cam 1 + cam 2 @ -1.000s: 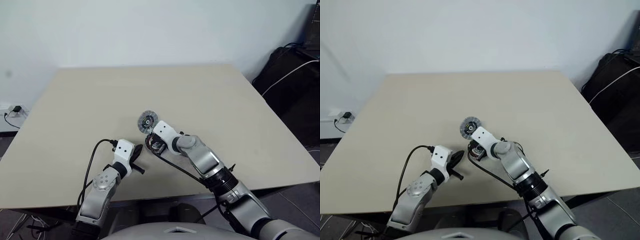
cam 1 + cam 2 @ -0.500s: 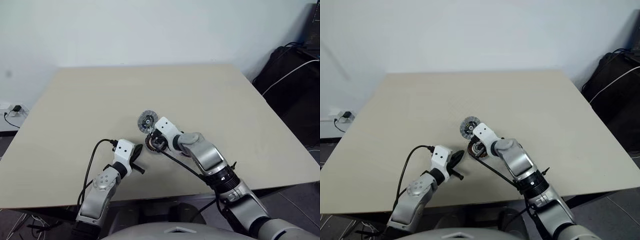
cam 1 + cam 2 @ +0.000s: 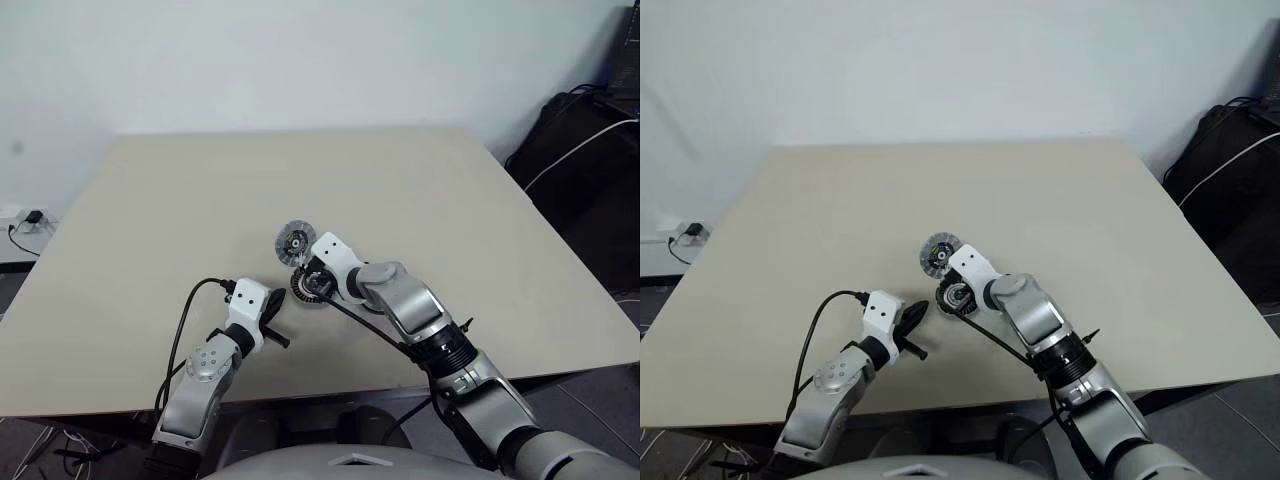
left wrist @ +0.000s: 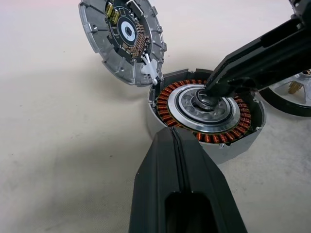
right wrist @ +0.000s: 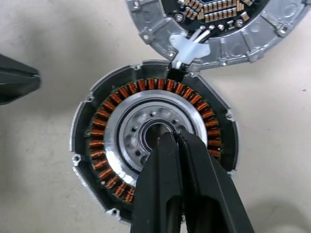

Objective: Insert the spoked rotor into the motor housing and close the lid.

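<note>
Two arms are working over the beige tabletop (image 3: 480, 200); the motor housing (image 5: 154, 162) is lying flat near the middle of the near half, copper windings facing up, with the lid (image 4: 122, 40) lying just beyond it at its far edge, joined to it by a white clip and wires, its inner face with the dark centre showing. The spoked rotor (image 4: 293, 94) is lying just to the right of the housing, not yet inserted.

The right gripper (image 5: 171, 141) is pointing steeply down with its jaws clenched together on nothing, tips resting in or just over the silver centre of the housing; the left gripper (image 4: 171, 141) is waiting just to the near left of the housing, jaws also pressed shut and empty.

The rotor is looking light, stiff and slick at its metal spokes; pinching the thin black rim across one edge seems safest, since the hub would slip; the windings and the thin wires to the lid are likely fragile, so nothing should be dragging across them.

Compared with a second ago, the right wrist is tipping further downward, so the housing's centre, hidden under the hand then, is now partly showing; the left arm, lid and housing are staying where they were.
</note>
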Robot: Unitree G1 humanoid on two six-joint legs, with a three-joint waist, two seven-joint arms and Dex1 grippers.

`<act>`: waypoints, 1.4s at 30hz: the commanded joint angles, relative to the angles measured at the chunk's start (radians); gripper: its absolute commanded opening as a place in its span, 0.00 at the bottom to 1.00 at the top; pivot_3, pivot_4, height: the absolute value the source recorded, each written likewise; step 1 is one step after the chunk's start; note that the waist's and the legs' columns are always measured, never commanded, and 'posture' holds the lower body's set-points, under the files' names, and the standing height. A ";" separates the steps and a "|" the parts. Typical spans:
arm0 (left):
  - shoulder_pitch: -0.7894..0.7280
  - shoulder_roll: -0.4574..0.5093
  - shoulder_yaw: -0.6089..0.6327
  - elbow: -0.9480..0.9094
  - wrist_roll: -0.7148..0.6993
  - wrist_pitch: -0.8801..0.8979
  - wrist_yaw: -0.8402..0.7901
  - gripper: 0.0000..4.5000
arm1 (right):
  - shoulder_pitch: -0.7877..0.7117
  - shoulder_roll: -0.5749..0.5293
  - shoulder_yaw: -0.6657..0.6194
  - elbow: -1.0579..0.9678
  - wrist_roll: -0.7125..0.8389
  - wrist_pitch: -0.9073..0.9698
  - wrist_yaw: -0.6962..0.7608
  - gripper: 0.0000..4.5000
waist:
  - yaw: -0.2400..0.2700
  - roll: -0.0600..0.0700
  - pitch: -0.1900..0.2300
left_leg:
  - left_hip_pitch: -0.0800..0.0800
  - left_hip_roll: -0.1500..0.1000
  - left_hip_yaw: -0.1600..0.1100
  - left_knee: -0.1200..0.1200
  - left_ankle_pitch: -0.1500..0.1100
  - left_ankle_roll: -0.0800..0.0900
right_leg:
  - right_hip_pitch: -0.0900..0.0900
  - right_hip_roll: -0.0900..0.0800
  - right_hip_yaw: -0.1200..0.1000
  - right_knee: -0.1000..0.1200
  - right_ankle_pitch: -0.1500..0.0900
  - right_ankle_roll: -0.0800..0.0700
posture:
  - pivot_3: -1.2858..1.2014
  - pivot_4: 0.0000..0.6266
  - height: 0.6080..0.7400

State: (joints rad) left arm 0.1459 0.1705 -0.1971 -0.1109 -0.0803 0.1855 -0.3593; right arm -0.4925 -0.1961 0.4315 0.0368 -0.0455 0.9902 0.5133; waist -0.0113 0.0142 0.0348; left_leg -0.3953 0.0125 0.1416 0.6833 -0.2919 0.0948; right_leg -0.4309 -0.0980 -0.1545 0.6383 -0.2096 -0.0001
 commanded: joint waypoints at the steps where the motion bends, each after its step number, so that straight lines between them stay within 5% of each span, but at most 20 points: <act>1: -0.007 0.000 -0.001 -0.011 0.004 -0.017 -0.002 0.00 | -0.027 0.001 -0.024 0.007 0.006 -0.018 -0.011 0.00 | 0.000 0.000 0.000 | 0.000 0.000 0.000 0.000 0.000 0.000 | 0.000 0.000 0.000 0.000 0.000 0.000 | 0.52 0.00 1.00; 25: -0.010 0.005 0.001 -0.008 0.002 -0.015 0.000 0.00 | 0.013 -0.024 0.048 -0.036 0.022 -0.014 0.015 0.00 | 0.000 0.000 0.000 | 0.000 0.000 0.000 0.000 0.000 0.001 | 0.000 0.000 0.000 -0.001 0.000 0.000 | 0.52 0.00 1.00; 33: -0.006 0.003 0.004 -0.009 0.001 -0.017 0.004 0.00 | 0.005 -0.024 0.014 -0.049 0.023 -0.024 -0.009 0.50 | 0.000 0.000 0.000 | 0.000 0.000 0.000 0.000 0.000 0.001 | 0.000 0.000 0.000 -0.001 0.000 0.000 | 0.52 0.00 1.00; 40: -0.003 0.004 0.004 -0.012 0.000 -0.016 0.005 0.00 | 0.018 -0.034 -0.063 -0.141 0.042 -0.028 -0.045 0.50 | 0.000 0.000 0.000 | 0.000 0.000 0.000 0.000 0.000 0.001 | 0.000 0.000 0.000 -0.001 0.001 0.001 | 0.52 0.00 1.00; 42: -0.002 0.006 0.004 -0.012 -0.001 -0.016 0.003 0.00 | 0.031 -0.029 -0.086 -0.159 0.040 -0.040 -0.069 0.42 | 0.001 0.000 0.000 | 0.000 0.000 0.000 0.000 0.000 0.001 | 0.000 0.000 0.000 -0.001 0.000 0.001 | 0.52 0.00 1.00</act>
State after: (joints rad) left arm 0.1475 0.1797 -0.1967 -0.1104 -0.0808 0.1855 -0.3561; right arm -0.4597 -0.2296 0.3785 -0.0798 -0.0100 0.9677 0.4652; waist -0.0106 0.0144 0.0350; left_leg -0.3957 0.0125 0.1416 0.6830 -0.2923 0.0953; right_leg -0.4307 -0.0980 -0.1549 0.6370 -0.2092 0.0007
